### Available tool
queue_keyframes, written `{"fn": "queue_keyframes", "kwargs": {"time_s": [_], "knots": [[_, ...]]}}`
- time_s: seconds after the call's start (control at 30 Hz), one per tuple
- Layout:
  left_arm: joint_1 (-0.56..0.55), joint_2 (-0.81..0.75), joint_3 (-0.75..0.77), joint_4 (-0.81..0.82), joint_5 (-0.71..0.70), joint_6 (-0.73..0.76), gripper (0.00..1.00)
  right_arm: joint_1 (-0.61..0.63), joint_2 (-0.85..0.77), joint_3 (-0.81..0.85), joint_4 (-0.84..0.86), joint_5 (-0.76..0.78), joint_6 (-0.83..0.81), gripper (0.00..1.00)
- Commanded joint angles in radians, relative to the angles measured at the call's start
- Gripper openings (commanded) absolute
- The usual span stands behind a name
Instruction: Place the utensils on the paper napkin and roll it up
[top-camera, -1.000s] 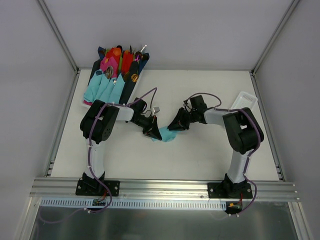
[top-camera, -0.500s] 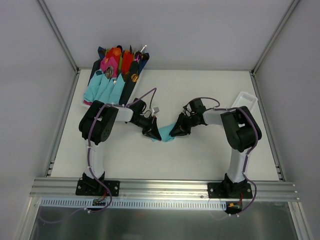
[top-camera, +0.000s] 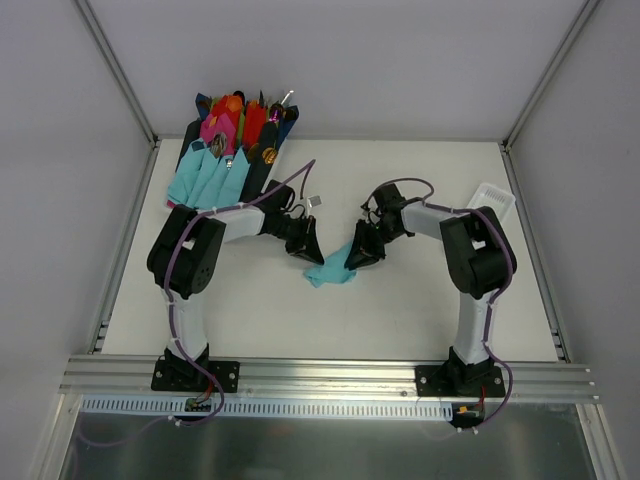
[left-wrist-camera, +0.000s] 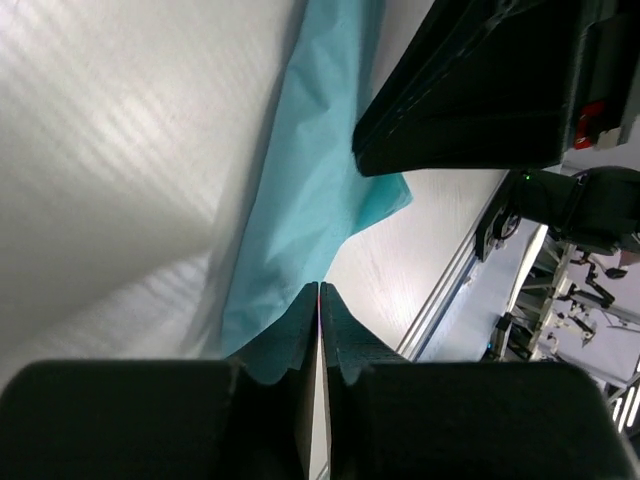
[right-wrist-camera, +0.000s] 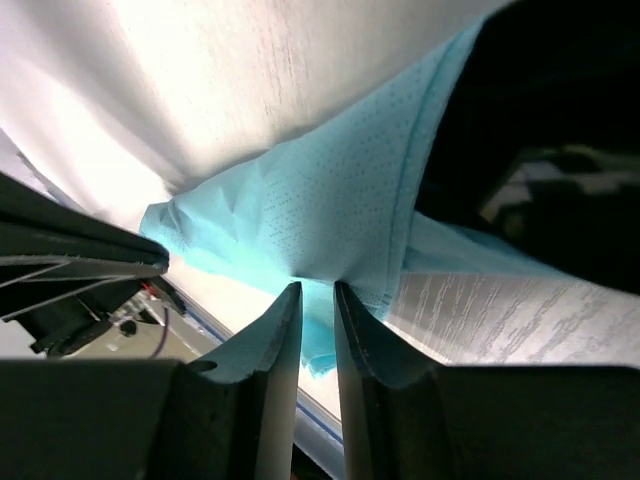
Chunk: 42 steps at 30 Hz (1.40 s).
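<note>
Slightly rightward since a second ago, the right fingers (right-wrist-camera: 272, 335) are now at the paper napkin (top-camera: 328, 272), parted by a narrow gap. The left fingers (left-wrist-camera: 288, 335) are pressing shut at its edge. Crumpled and teal, it is lying mid-table (top-camera: 400, 310), well apart from every edge, the far-left coloured rolls (top-camera: 230, 140) and the white basket (top-camera: 490, 200).
</note>
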Motion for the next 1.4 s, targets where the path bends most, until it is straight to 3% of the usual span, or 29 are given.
{"fn": "queue_keyframes", "kwargs": {"time_s": [0.0, 0.3, 0.7, 0.97, 1.1, 1.37], "knots": [[-0.042, 0.032, 0.076, -0.010, 0.015, 0.024, 0.02, -0.013, 0.054, 0.058, -0.144, 0.172, -0.160, 0.22], [-0.086, 0.104, 0.123, 0.059, 0.078, -0.028, 0.02, -0.016, 0.077, 0.168, -0.207, 0.168, -0.310, 0.20], [-0.086, 0.224, 0.050, 0.252, 0.099, -0.196, 0.00, -0.017, 0.069, 0.212, -0.198, 0.143, -0.429, 0.19], [-0.072, 0.251, -0.082, 0.329, 0.041, -0.266, 0.00, -0.051, -0.087, 0.140, -0.071, 0.138, -0.286, 0.25], [-0.071, 0.244, -0.091, 0.332, 0.035, -0.262, 0.00, -0.111, -0.150, 0.033, 0.085, 0.077, -0.087, 0.32], [-0.069, 0.250, -0.090, 0.330, 0.040, -0.258, 0.00, -0.140, -0.077, -0.027, 0.328, -0.020, 0.068, 0.38]]}}
